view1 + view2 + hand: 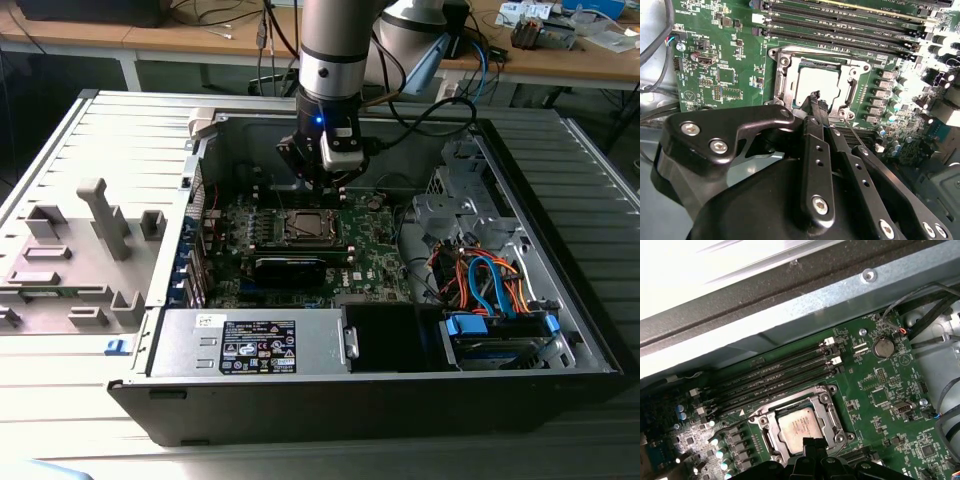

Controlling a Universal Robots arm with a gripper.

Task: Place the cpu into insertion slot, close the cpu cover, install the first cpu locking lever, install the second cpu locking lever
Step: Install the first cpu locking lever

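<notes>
claw [815,97]: narrow, fingers together, nothing held; tip at the chip's edge.
chip [819,84]: seated in socket [303,226], cover [786,82] flat over it.
bearing: exterior view, socket at 6 o'clock from claw.

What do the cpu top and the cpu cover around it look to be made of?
The cpu: its top looks like metal with a matte silver-grey finish, since it reflects light softly and evenly. The cpu cover: probably thin stamped sheet metal, brighter and shinier, judging by the sharp glints along its edges and cutouts.
</notes>
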